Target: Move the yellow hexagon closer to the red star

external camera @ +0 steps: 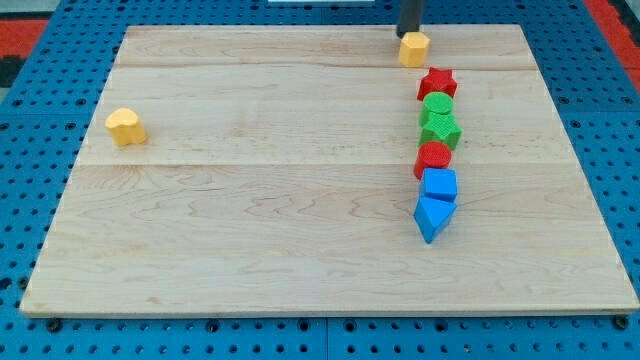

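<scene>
The yellow hexagon sits near the top edge of the wooden board, right of centre. My tip is right behind it at the view's top, touching or almost touching its upper edge. The red star lies a short way below and to the right of the hexagon, with a small gap between them. It heads a column of blocks running down the view.
Below the red star stand a green round block, a green star-like block, a red round block, a blue cube and a blue triangle. A yellow heart-like block sits at the far left. The board lies on a blue pegboard.
</scene>
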`<state>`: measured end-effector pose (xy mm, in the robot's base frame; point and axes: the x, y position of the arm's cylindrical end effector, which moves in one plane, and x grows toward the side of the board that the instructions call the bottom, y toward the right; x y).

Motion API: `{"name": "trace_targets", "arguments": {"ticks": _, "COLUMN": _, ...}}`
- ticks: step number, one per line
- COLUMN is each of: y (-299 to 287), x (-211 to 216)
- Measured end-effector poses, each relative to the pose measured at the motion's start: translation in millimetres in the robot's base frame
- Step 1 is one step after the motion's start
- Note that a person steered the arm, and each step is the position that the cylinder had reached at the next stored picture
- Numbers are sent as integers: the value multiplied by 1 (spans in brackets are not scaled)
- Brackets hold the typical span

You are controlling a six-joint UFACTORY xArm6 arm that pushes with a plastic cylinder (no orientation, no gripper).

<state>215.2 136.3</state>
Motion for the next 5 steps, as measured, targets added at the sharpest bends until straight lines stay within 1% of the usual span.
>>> {"name": "trace_targets", "arguments": {"ticks": 1, "y": 25, "x": 6}}
{"name": "trace_targets", "arguments": {"ticks": 2, "y": 32, "x": 14}}
{"name": "trace_targets", "arguments": {"ticks": 3, "y": 18, "x": -22}}
{"name": "trace_targets", "arguments": {"ticks": 4, "y": -37, "x": -14}}
{"name": "trace_targets", "arguments": {"ticks": 5, "y": -28, "x": 6}}
